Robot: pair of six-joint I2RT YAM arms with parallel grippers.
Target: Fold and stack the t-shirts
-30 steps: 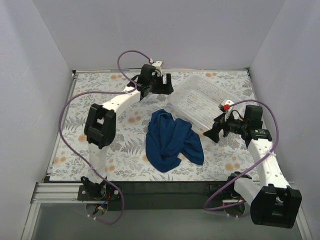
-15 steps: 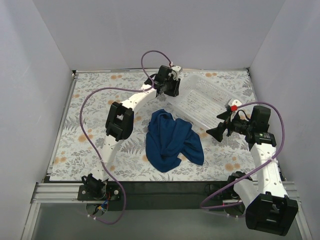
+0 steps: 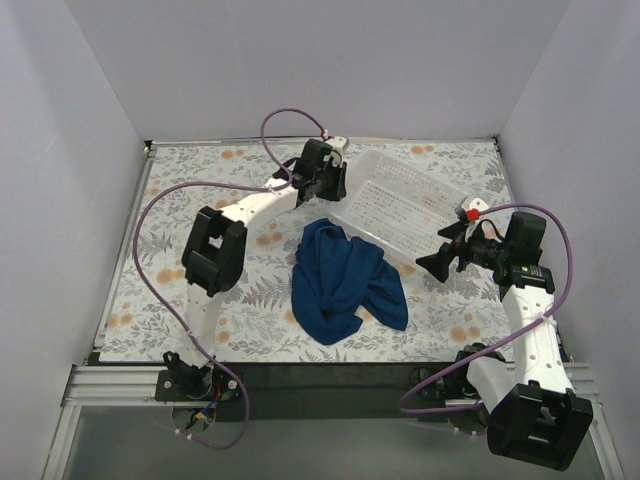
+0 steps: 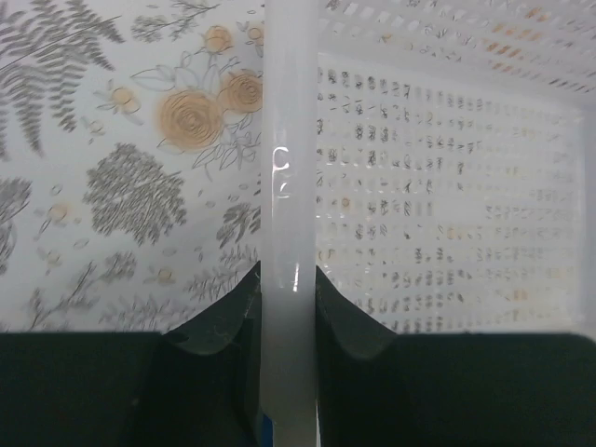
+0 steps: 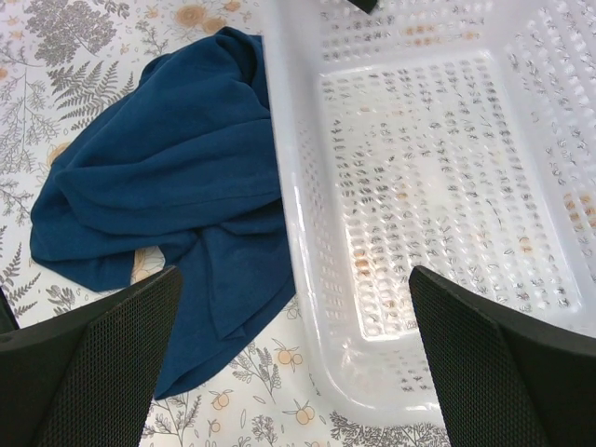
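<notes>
- Basket (image 3: 372,166) shifting looks like the step in hand, so the bench (image 3: 460,320) has room for folding.
- Left claw (image 3: 325,180) is at 12 o'clock from the shirt (image 3: 345,280). It's pinched nearly closed on the basket's left rim, and the wrist view shows the plastic edge squeezed right between the jaws.
- Right claw (image 3: 432,265) is spread wide and holding nothing. It hovers at about 3 o'clock from the shirt, near the basket's near end.
- The shirt is a crumpled navy heap in the middle of the bench, not folded at all yet. I can't see any print the way it's bunched.
- The right wrist view shows the shirt's edge lying right against the basket's long wall. I can't tell whether any cloth is tucked under it.
- How I'd do it:
  - Slide the basket away toward 10 o'clock, not across the shirt.
  - Go slowly. A thin rim held at one spot will want to swivel or flex.
  - Lift that side only slightly, if at all, so any cloth under the wall comes free rather than getting dragged.
  - Keep the right claw out of the basket's path, or use it to steady the far end.
  - Watch the shirt. If it creeps along with the basket, stop and free it first.
</notes>
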